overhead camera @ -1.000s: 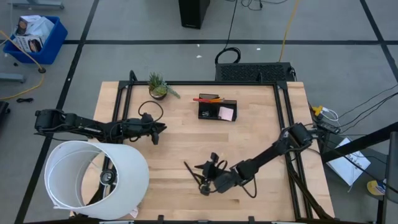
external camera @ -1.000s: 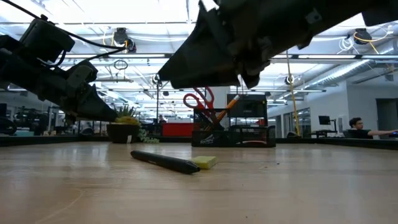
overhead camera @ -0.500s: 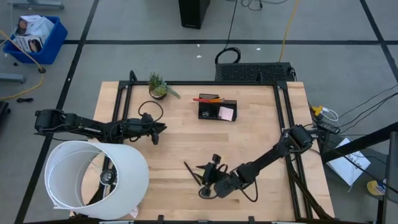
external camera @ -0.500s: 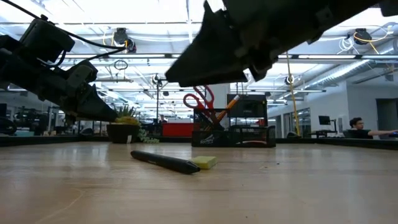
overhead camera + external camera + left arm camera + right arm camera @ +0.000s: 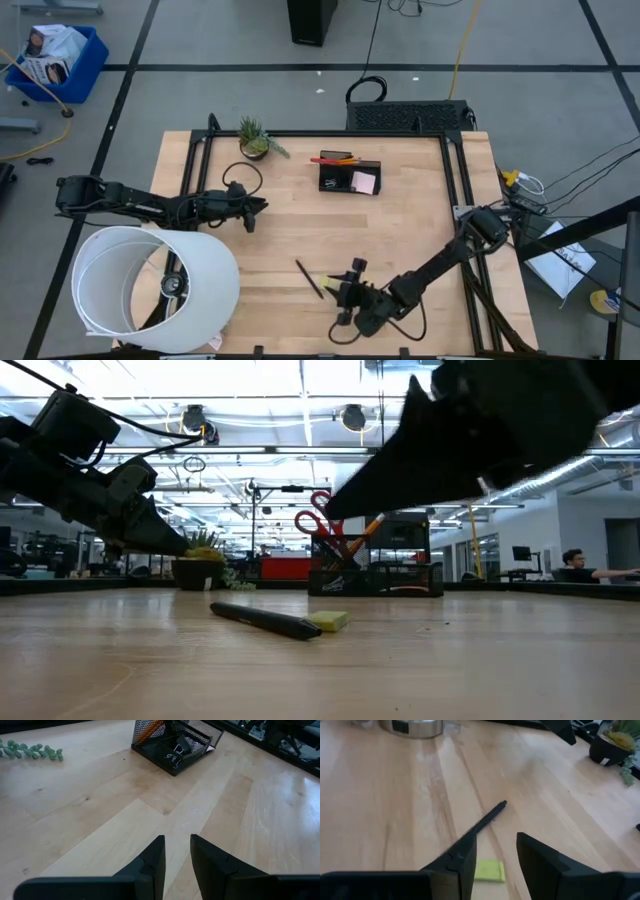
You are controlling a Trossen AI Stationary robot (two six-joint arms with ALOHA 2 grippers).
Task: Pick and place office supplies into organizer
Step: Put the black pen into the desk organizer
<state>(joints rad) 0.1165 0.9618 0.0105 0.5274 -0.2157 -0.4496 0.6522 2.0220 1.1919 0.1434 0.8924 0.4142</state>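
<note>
Right gripper point(image 5: 345, 303) has shifted toward the table's point(image 5: 420, 220) front edge since a sec ago, now off the pen point(image 5: 309, 279); fingers open w/ a gap, empty. Pen and yellow piece point(image 5: 488, 870) lie on the table near front edge, just ahead of it. Left gripper point(image 5: 252, 213) hovers near left edge, fingers slightly apart, holding nothing. Organizer point(image 5: 349, 176) sits toward back edge w/ scissors point(image 5: 318, 518), pencils point(image 5: 337, 159), pink pad point(image 5: 365, 182) inside.

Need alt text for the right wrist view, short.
The right gripper hangs open over a light wooden table, its two dark fingers framing a small yellow-green piece. A thin black pen lies on the wood just beyond it, and a potted green plant stands farther off.
</note>
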